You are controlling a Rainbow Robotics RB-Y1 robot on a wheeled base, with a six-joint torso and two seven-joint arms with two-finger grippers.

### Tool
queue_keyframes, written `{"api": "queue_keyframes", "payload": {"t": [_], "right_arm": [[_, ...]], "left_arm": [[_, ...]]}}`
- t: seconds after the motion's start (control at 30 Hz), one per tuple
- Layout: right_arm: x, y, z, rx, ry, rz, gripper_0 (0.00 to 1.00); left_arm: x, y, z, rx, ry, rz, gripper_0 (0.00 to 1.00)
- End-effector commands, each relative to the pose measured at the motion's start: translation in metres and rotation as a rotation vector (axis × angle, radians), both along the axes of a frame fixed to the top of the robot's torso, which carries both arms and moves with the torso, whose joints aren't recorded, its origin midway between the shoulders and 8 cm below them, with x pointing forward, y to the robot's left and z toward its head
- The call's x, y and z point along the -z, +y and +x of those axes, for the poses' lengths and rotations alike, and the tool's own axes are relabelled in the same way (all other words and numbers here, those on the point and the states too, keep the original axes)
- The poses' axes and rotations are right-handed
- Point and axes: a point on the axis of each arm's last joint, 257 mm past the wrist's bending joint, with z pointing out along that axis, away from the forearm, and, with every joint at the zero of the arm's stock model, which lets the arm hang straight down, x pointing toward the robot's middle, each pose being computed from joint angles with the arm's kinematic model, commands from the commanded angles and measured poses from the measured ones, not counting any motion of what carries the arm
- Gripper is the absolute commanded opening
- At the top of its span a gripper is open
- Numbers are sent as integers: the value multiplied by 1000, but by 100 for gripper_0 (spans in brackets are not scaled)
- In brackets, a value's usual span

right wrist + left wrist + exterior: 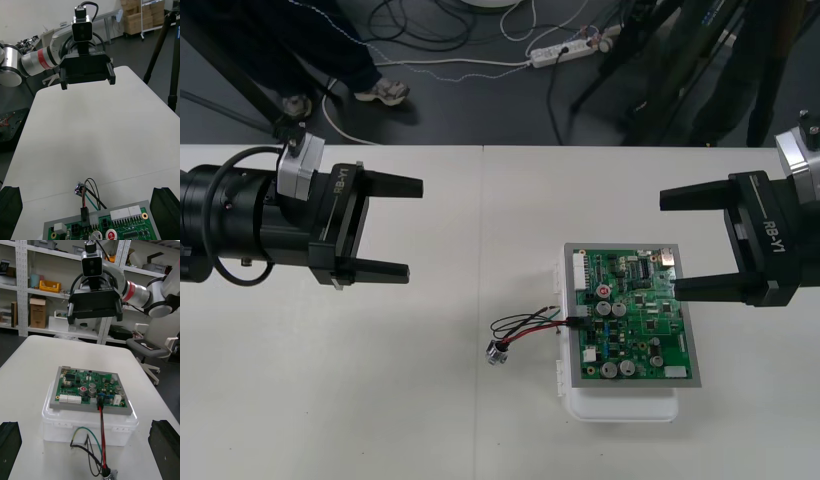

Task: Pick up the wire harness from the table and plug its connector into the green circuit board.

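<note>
The green circuit board (pixel 635 315) sits on its white base (pixel 620 408) right of the table's middle. The harness's black plug (pixel 578 318) stands in the board's left edge, and is also seen from the wrists (pixel 100 403) (pixel 84 215). Its red, black and green wires (pixel 528 325) loop out left onto the table. They end at the round metal socket (pixel 498 352) lying flat. My left gripper (pixel 405 228) hovers open at the left, well clear of the harness. My right gripper (pixel 670 243) hangs open just over the board's right side, holding nothing.
The table's far edge runs along the back, with dark floor, cables and a power strip (pixel 565 50) beyond. Bare tabletop (pixel 330 400) lies in front of and to the left of the board.
</note>
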Motion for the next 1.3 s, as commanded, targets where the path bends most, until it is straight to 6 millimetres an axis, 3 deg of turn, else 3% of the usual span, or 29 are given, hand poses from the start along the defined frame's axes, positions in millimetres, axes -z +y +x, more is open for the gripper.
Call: {"api": "queue_keyframes", "payload": {"t": [0.03,0.3,0.73,1.3], "right_arm": [[-21,-7,3,15,-62,60,100],[-29,-3,-8,-4,-5,177,100],[-17,11,-41,-123,24,224,100],[-10,12,-28,-97,-125,190,100]], "left_arm": [[-29,2,-15,65,-105,27,100],[-38,-3,-25,86,-134,34,100],[-46,-5,-33,97,-170,39,100],[-47,-5,-32,92,-154,41,100]]}}
